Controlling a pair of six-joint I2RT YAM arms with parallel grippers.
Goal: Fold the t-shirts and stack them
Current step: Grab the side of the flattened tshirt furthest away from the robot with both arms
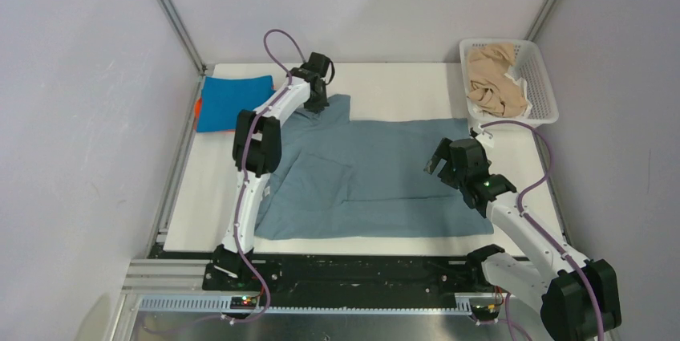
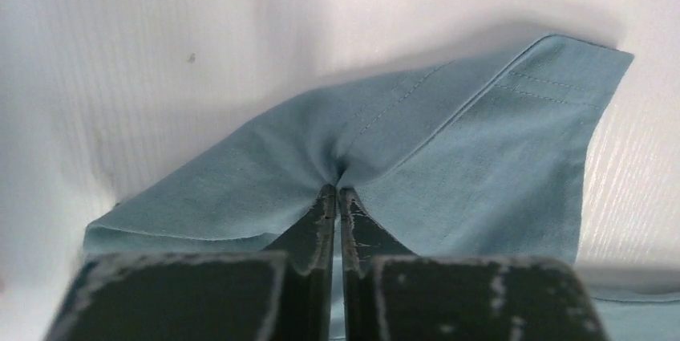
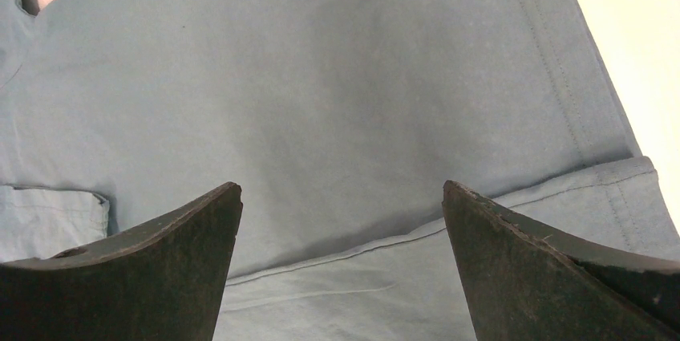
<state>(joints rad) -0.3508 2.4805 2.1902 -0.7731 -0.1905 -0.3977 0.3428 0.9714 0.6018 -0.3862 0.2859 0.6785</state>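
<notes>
Pinching just a small tuck of sleeve on the grey-blue shirt (image 2: 449, 140), the left gripper (image 2: 337, 192) is clamped tight — the right gripper (image 3: 342, 196) hangs wide open above the same cloth, holding nothing. Shirt's spread across the middle, with a blue shirt (image 1: 234, 102) folded at the far left. That thin pinch could slip on a quick pull, or drag everything crooked.

My tool (image 2: 337, 196): fingers pressed together, pinching a fold
Grey-blue t-shirt (image 2: 449, 156): stitched hem puckered at my tips
Tabletop (image 2: 160, 44): white
</notes>
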